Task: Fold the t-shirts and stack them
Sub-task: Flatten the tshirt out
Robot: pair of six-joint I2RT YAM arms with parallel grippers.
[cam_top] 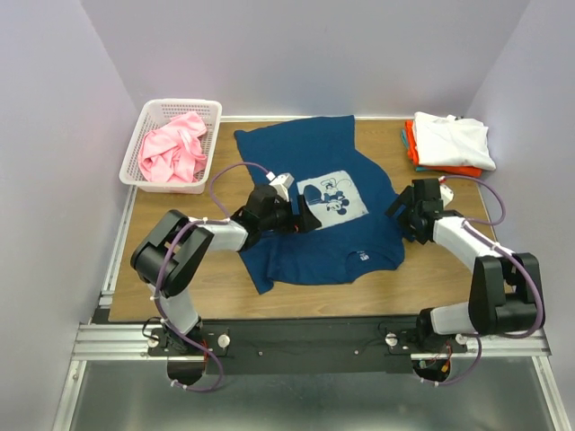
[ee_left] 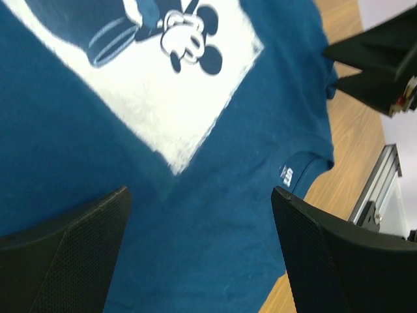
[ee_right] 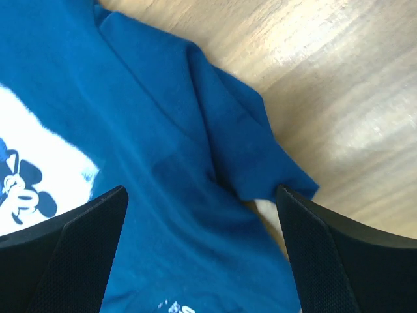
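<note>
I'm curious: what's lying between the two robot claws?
The navy t-shirt, mouse print up, spreads between the left gripper and right gripper; the top view shows it.

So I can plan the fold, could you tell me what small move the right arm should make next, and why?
Probably lower the right gripper onto the sleeve and close on it. The navy t-shirt lies spread flat and unfolded. In the right wrist view the sleeve sits directly below that gripper, which is open and holds nothing.
</note>
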